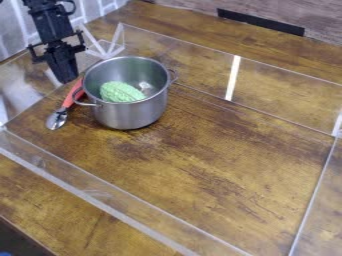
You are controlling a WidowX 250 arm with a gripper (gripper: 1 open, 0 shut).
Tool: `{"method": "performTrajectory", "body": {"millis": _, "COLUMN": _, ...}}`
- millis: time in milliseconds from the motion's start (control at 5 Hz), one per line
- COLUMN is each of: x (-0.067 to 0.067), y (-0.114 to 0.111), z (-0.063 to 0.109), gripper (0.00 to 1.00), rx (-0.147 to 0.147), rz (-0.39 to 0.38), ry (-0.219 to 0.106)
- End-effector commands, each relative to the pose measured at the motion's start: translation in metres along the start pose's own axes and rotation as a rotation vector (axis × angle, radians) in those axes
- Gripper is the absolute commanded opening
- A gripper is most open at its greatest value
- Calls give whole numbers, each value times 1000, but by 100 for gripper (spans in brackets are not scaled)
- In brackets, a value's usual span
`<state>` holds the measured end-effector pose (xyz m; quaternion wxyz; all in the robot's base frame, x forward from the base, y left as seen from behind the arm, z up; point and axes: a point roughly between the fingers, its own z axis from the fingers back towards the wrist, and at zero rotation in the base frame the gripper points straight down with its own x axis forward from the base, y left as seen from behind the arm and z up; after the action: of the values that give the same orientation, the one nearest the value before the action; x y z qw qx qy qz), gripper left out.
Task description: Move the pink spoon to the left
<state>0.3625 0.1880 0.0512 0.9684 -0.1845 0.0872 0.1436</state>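
Pink spoon (64,108) beside steel pot (127,92) — handle end hidden behind it

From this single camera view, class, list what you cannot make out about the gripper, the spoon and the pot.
- Gripper: small and dark in the camera view; the jaw gap is not visible.
- Pink spoon: one side of the handle lies against the steel pot, so contact cannot be told.
- Green object in the pot: looks like a bitter melon; the pot wall hides its underside.
- Arm above the gripper: cut off by the top edge.
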Motion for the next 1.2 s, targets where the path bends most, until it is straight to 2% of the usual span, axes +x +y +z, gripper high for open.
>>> {"method": "performTrajectory", "body": {"millis": 0, "x": 4, "y": -11, "z": 26, "gripper": 100, "rx": 32, "rz": -31, "ry": -61}}
{"method": "performTrajectory", "body": {"millis": 200, "x": 8, "y": -11, "z": 16, "gripper": 100, "rx": 26, "rz": -30, "ry": -35}}
{"method": "performTrajectory", "body": {"millis": 400, "x": 13, "y": -11, "z": 9, "gripper": 0, "rx": 25, "rz": -38, "ry": -29}}
{"method": "performTrajectory", "body": {"millis": 800, "x": 8, "y": -11, "z": 33, "gripper": 0, "rx": 34, "rz": -120, "ry": 11}}
{"method": "performTrajectory", "body": {"millis": 1000, "x": 13, "y": -7, "z": 27, "gripper": 0, "rx": 27, "rz": -152, "ry": 35}}
